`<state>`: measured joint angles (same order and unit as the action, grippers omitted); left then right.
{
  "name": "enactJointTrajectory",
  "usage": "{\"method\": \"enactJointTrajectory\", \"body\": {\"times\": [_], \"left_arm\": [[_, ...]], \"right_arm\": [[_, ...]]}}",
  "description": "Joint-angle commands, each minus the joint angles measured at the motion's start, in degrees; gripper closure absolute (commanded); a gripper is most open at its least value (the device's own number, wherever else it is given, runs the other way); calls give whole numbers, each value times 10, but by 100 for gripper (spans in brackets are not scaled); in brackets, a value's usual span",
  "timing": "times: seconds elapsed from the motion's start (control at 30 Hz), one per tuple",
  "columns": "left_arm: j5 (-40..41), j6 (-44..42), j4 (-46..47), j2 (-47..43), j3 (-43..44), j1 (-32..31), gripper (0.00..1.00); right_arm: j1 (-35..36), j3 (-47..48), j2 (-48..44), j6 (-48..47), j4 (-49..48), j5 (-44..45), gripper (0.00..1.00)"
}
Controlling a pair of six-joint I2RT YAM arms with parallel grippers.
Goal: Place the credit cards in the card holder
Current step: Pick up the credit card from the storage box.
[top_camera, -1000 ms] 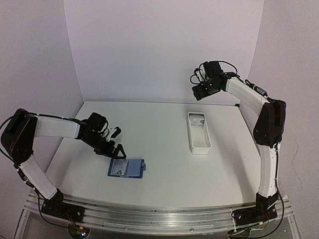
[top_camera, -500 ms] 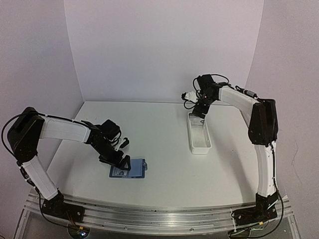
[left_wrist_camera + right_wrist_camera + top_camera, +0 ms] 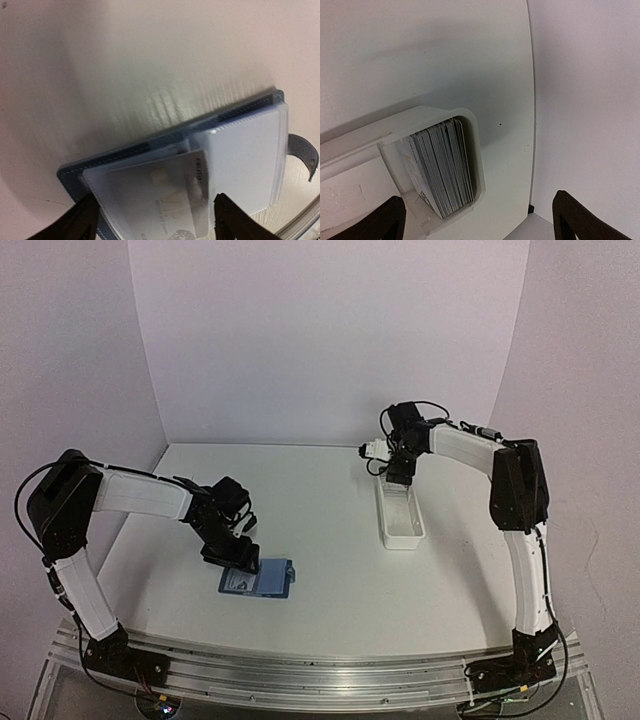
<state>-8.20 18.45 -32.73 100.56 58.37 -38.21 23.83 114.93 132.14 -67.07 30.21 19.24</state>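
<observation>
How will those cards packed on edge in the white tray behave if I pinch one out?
The cards stand on edge, tightly packed at the end of the tray, so neighbours will probably drag up together. They look thin and smooth, likely stiff yet slippery. The tray looks light and may shift when tugged.

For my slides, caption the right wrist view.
Right gripper, open, above cards stacked on edge at one end of the white tray.

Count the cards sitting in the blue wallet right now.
1: a card tucked under the clear sleeve of the blue wallet. Others may be hidden beneath it.
</observation>
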Motion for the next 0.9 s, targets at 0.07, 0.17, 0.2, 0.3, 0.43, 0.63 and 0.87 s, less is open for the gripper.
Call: {"method": "enactJointTrajectory", "body": {"times": [0.07,0.17,0.2,0.3,0.43,0.63,0.87], "left_arm": [[14,7,2,24,-17,9,43],[9,10,9,25,-25,8,49],[7,10,10,26,-25,9,49],[1,9,10,29,-24,9,47],[-4,2,7,20,-20,8,25],[9,17,5,5,-30,5,3],[74,40,3,36,-32,5,6]], "right_arm": [[5,-4,10,-47,-18,1,2],[7,-9,9,-56,-20,8,2],[7,-10,9,-57,-22,8,2],[7,-14,10,-62,-27,10,2],[7,-15,13,-65,-37,12,2],[8,-18,17,-69,-49,17,2],[13,-41,16,-101,-73,47,2]]}}
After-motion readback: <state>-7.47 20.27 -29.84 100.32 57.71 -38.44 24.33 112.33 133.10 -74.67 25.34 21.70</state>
